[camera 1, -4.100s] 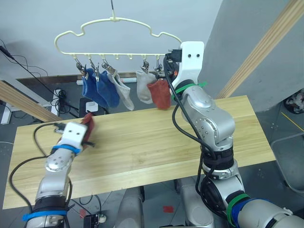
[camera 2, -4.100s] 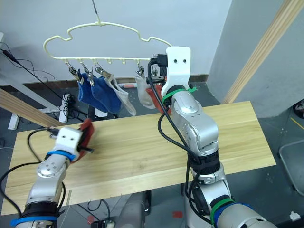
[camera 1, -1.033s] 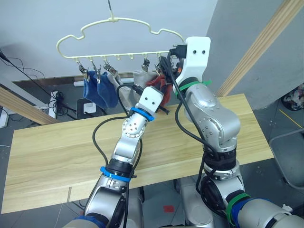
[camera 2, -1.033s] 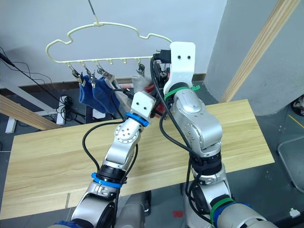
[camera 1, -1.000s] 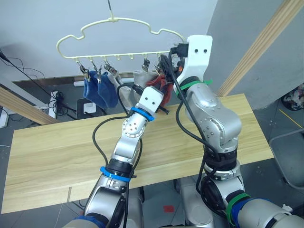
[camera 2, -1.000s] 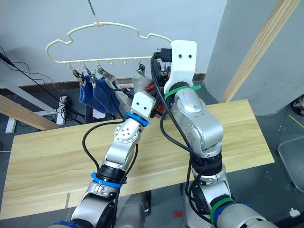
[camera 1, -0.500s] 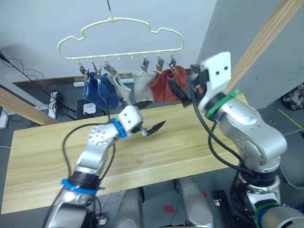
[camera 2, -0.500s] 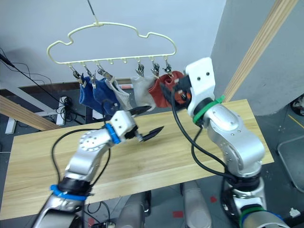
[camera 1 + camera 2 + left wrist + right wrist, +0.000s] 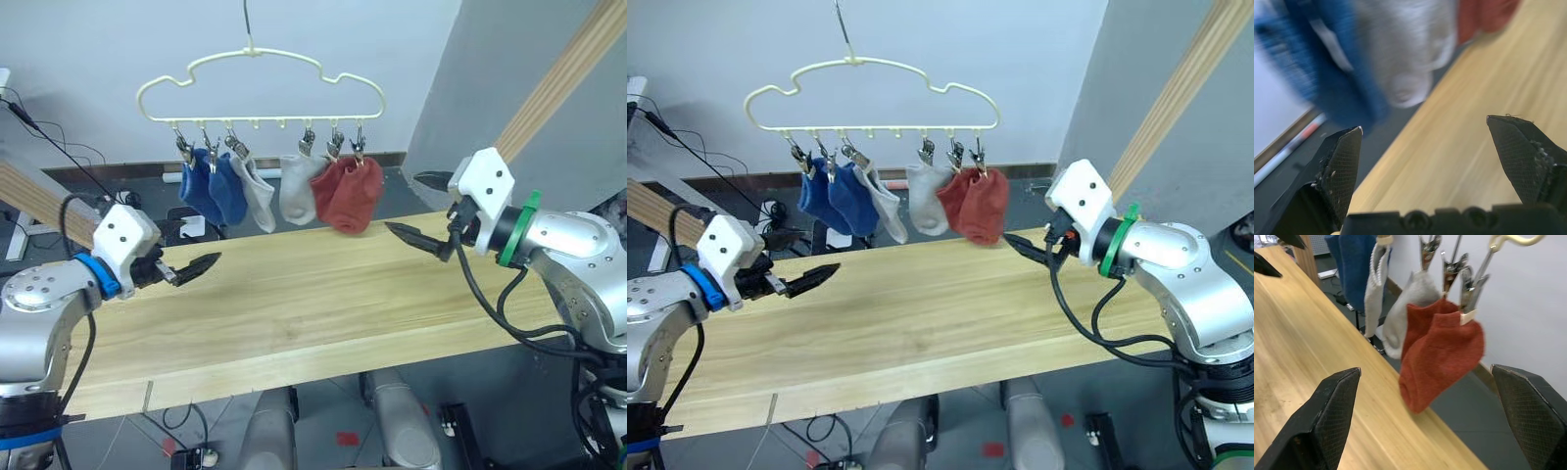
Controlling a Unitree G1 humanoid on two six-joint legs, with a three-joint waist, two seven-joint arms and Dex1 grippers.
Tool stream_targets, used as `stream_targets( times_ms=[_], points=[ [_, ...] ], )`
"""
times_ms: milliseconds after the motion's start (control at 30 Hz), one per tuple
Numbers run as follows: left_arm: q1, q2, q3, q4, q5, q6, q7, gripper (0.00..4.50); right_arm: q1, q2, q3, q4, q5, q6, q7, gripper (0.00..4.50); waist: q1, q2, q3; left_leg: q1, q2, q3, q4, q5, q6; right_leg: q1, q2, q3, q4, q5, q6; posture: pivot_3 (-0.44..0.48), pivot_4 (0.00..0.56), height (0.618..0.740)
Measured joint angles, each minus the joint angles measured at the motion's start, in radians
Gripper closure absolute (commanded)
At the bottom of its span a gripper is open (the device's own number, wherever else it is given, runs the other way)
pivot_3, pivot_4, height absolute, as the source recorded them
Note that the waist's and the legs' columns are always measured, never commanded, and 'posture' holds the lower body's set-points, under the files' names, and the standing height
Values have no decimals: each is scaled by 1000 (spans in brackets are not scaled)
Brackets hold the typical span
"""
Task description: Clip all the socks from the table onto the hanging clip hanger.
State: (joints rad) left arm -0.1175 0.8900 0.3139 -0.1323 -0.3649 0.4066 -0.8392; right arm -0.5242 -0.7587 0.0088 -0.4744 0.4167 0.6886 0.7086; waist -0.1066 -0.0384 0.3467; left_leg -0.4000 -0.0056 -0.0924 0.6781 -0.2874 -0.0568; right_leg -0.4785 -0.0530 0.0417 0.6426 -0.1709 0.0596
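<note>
The second rust-red sock [image 9: 355, 196] now hangs clipped, and both pincers have drawn back apart, empty.

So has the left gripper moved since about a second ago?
Yes. The left gripper was low under the pale-yellow wire clip hanger by the rust-red socks; it has come up and to the robot's left, open over the wooden table.
</note>
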Motion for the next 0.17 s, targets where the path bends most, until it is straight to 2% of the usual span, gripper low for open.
stream_targets(
  times_ms=[167],
  points=[
    [11, 2, 9, 70, 20, -50, -1, 0, 34, -12, -6, 65, -32, -87, 39, 30, 20, -3, -30, 1, 0, 0, 0, 0, 0, 1, 0, 0, 0, 0, 0, -47, 181, 740]
  ],
)
